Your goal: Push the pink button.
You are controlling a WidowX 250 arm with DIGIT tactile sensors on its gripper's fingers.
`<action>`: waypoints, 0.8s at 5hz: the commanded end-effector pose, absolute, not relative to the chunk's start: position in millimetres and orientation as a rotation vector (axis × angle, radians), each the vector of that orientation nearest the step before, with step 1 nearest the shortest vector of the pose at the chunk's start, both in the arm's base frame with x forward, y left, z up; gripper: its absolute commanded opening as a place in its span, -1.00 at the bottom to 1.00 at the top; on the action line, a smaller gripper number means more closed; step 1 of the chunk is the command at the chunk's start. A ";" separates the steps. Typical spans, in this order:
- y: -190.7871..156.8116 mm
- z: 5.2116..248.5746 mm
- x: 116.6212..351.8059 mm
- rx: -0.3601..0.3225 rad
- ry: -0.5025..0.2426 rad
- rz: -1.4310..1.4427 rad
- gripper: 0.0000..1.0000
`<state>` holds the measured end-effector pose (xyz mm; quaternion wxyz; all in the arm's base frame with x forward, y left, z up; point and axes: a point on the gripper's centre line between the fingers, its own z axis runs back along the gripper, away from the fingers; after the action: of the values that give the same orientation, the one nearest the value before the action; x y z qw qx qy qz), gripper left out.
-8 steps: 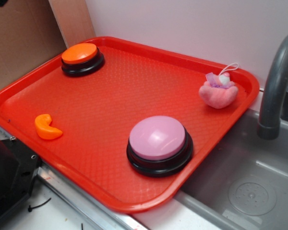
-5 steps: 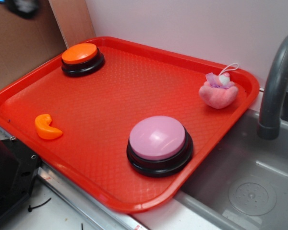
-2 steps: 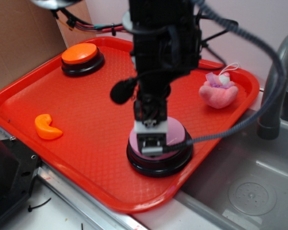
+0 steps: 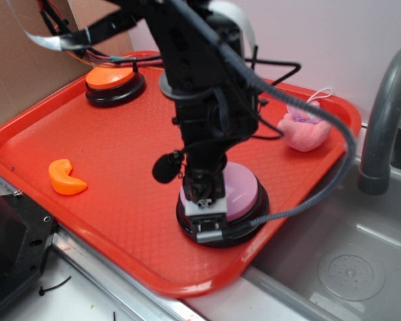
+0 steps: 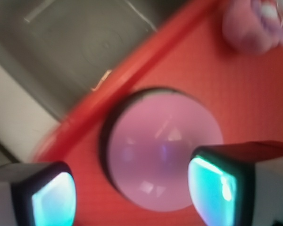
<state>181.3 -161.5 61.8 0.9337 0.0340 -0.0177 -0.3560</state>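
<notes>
The pink button (image 4: 242,189), a pale lilac dome on a black base, sits near the front right corner of the red tray (image 4: 120,150). My gripper (image 4: 208,215) points straight down over the button's left front part; whether it touches the dome I cannot tell. In the wrist view the pink button (image 5: 162,148) fills the middle, blurred. My gripper (image 5: 132,193) is open, with its two fingers wide apart: the left pad (image 5: 52,197) lies off the dome over the tray, and the right pad (image 5: 212,188) overlaps the dome's edge.
An orange-topped button (image 4: 112,79) stands at the tray's back left. An orange crescent piece (image 4: 65,177) lies at the front left, and a fuzzy pink plush toy (image 4: 306,130) at the back right. A grey faucet (image 4: 382,127) and sink (image 4: 351,267) are on the right.
The arm was out of view a second ago. It has swung in from the upper left and come down over the pink button, and now sits lower than 0.4 s ago.
</notes>
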 end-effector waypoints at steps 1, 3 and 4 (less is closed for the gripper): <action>-161.1 57.9 190.0 0.046 -0.036 -0.682 1.00; -153.2 74.0 189.0 0.045 -0.064 -0.582 1.00; -151.7 96.0 192.4 0.065 -0.075 -0.550 1.00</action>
<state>195.3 -139.7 79.4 0.9608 0.0455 -0.0030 -0.2735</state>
